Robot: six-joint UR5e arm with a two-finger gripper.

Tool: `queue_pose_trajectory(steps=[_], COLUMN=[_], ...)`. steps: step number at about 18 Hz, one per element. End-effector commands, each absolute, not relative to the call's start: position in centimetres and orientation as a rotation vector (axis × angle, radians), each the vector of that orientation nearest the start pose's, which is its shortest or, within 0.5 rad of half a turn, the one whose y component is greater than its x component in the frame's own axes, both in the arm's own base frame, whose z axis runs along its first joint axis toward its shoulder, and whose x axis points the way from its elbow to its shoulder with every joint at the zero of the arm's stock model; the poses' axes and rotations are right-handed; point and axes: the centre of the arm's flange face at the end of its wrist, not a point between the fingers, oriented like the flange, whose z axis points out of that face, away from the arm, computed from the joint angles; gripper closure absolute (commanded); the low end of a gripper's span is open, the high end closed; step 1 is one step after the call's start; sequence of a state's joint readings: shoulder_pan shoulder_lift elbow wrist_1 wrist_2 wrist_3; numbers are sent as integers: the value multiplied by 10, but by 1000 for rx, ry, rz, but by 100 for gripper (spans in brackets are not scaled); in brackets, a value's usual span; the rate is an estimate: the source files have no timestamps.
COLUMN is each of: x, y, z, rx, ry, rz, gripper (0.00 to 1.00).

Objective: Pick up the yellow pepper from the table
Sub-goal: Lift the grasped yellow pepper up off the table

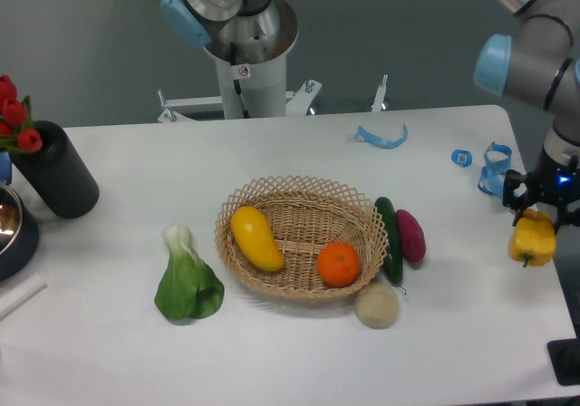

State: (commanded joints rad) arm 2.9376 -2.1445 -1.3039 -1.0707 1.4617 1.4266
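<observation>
The yellow pepper [532,239] is a small blocky bright-yellow pepper at the far right. It hangs stem down in my gripper [535,214], lifted a little above the right edge of the white table [118,333]. The black gripper fingers are shut on the pepper's top end. The arm comes down from the upper right corner.
A wicker basket [299,193] at the table's middle holds a long yellow mango-like fruit [256,237] and an orange [340,264]. A cucumber [390,238], a purple vegetable [410,234] and a beige potato [377,304] lie at its right. A bok choy [188,279], a black vase [56,170] and blue plastic pieces [494,166] are also there.
</observation>
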Motion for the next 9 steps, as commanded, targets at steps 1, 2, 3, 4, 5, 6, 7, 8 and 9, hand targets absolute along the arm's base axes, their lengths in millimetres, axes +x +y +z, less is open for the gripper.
queue_pose_trajectory(steps=[1,2,3,4,5,6,7,8,9], x=[-679,-681,-681,-682,-682,-682,-681,-681,-680], y=[285,285,285,284,283,282,282,281,281], z=[327,333,337,340,341,342,341,343,344], rx=[-2993,-2997,-3006,-3013,-3017,-3018,-3019,-3018,-3018], ry=[109,109,112,115,131,147,161,165,166], rz=[260,249,219,200,197,199,198,201,201], gripper=[80,80,80,80,80,80,80,80,80])
